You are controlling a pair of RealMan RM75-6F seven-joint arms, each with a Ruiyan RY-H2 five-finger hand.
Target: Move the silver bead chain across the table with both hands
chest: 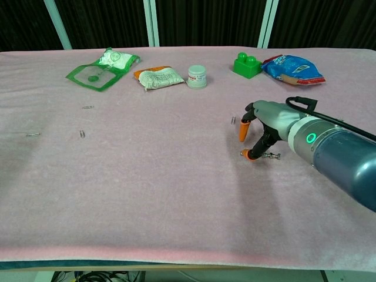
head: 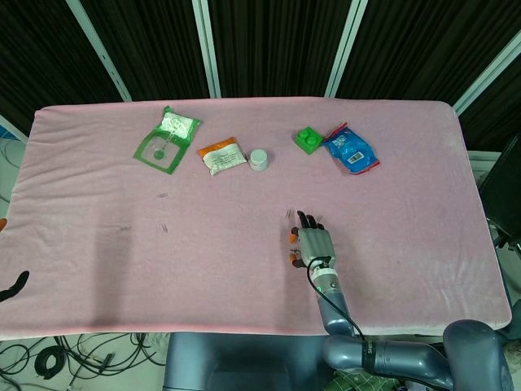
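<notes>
Head view: right hand (head: 313, 245), grey with orange fingertips, lies palm-down on the pink cloth-covered table (head: 407, 204), near the front edge, slightly right of centre. It covers the silver bead chain, which can't be made out here. Left hand (head: 11, 287) shows only as dark fingers at the far left edge, off the table; can't tell how it's set. Along the back: green plastic packet with a white disc (head: 167, 138), orange-and-white sachet (head: 221, 155), small white round jar (head: 259, 159), green toy brick (head: 307, 139), blue snack bag (head: 349, 148).

Chest view: right hand (chest: 262, 126) arches over the silver bead chain (chest: 270, 155), fingers spread and curved down, orange fingertips (chest: 249, 154) on the cloth just left of the chain's visible end (only a short stretch shows, the rest sits under the hand). Whether the fingers actually grip the chain can't be told. Left hand isn't visible here.
</notes>
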